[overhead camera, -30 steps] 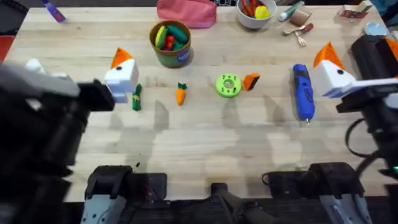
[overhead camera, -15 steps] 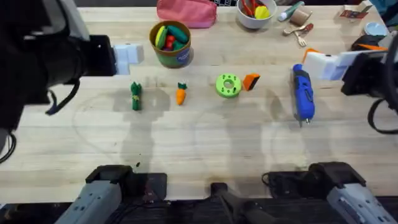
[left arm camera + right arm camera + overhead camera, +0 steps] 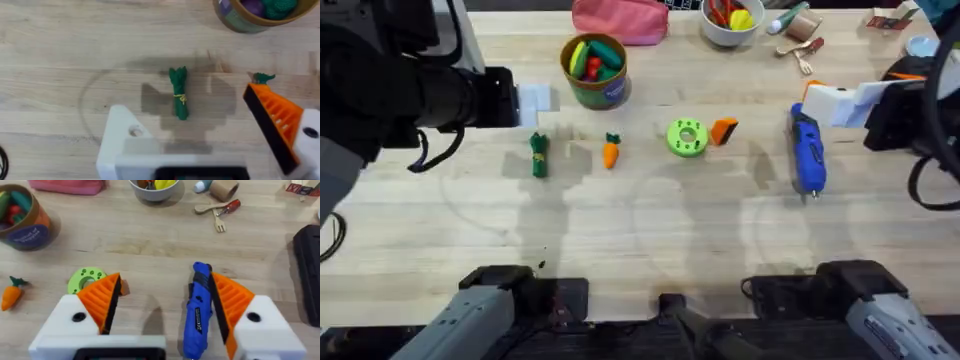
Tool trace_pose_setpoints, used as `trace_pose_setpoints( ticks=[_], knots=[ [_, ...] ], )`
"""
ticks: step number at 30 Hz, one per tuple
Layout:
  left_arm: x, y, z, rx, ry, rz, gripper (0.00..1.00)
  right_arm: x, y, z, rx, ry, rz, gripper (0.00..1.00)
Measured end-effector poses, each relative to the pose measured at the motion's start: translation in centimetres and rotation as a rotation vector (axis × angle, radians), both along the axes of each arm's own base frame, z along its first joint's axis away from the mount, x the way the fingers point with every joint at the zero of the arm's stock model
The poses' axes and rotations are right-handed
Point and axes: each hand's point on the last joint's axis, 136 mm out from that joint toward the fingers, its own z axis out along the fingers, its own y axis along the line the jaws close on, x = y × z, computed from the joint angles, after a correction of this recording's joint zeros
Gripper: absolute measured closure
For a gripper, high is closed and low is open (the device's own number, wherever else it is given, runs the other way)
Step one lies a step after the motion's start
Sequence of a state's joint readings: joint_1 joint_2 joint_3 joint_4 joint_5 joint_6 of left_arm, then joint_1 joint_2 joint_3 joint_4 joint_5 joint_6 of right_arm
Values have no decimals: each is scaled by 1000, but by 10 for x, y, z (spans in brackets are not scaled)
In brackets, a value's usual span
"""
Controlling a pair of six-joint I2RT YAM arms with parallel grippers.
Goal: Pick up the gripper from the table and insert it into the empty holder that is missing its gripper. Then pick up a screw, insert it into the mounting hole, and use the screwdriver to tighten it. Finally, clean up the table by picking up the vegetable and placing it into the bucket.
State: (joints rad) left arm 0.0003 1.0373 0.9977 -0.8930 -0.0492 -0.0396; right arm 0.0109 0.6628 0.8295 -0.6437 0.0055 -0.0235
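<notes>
- While both arms hang raised, the small orange ribbed plastic wedge gripper [image 3: 724, 131] lies mid-table, touching the right side of the green ring-shaped disc [image 3: 687, 138], its long axis running near to far, its far end slanting right.
- The slim blue pen-shaped screwdriver [image 3: 807, 150] lies with its long axis near to far, metal tip toward the near edge.
- The tiny toy carrot [image 3: 611, 151] points its green top far, near of the olive-green bucket [image 3: 594, 70]; a green vegetable bundle [image 3: 539, 155] lies to its left.
- The left gripper [image 3: 215, 132] stands released, its white holder finger [image 3: 122, 142] bare of a pad; the right gripper [image 3: 162, 305] is also spread.
- Since half a second ago both arms have barely shifted; the table things are unmoved.
- The wedge's far tip is partly hidden behind a finger in the right wrist view.
</notes>
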Motion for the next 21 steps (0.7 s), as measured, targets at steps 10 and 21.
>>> trace_pose_setpoints(
  ticks=[10,21],
  knots=[
    [3,18,-46,-26,182,97,15,0,0,0,0,0,0,8],
    [1,21,-127,-36,484,113,68,0,0,0,0,0,0,8]
  ],
)
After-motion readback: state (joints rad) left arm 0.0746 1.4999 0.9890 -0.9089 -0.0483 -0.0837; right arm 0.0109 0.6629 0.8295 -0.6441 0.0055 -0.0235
